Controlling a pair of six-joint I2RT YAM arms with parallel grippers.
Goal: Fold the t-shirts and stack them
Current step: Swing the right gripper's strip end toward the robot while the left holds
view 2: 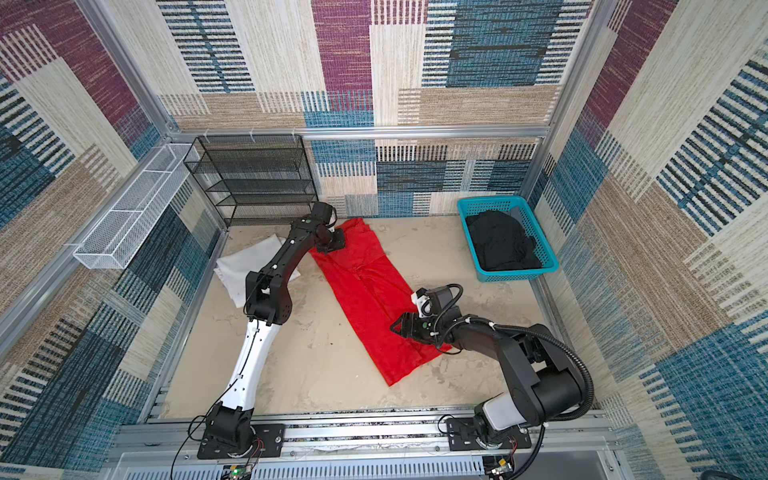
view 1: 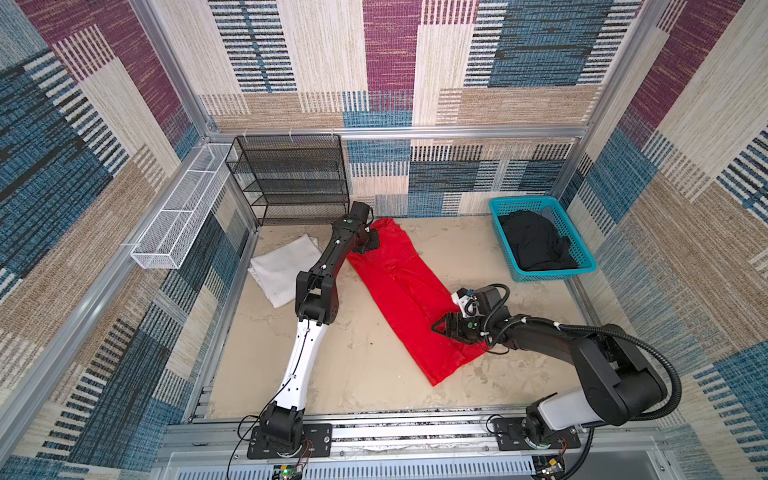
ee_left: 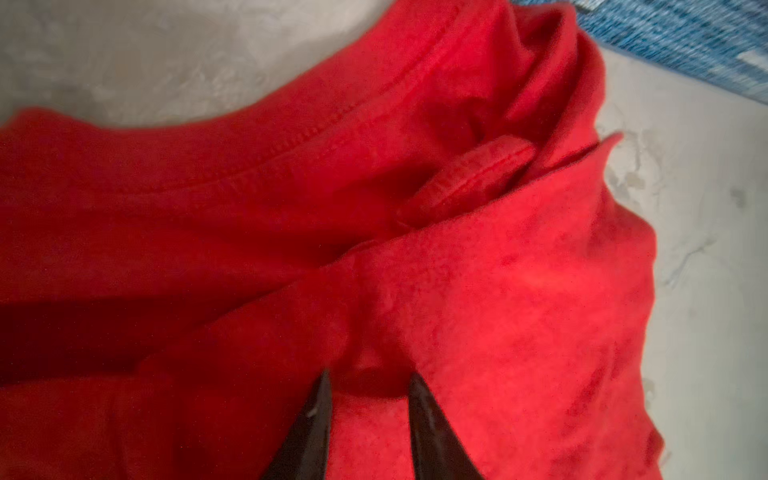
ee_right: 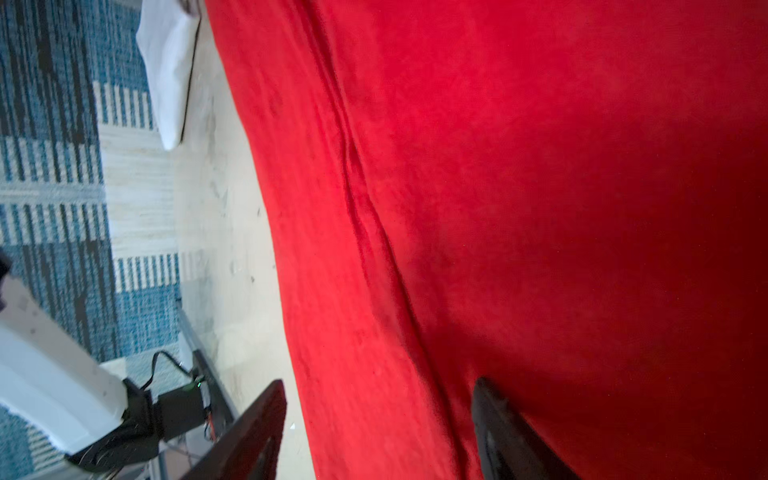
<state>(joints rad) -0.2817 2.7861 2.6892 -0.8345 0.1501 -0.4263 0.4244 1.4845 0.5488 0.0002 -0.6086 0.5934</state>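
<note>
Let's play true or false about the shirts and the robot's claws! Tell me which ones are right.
1. The black t-shirt lies in the teal basket. True.
2. The red t-shirt hangs on the black rack. False: it lies stretched out on the table.
3. The white t-shirt lies on top of the red one. False: it lies beside it, apart, on the table.
4. The right gripper has its jaws open. True.
</note>
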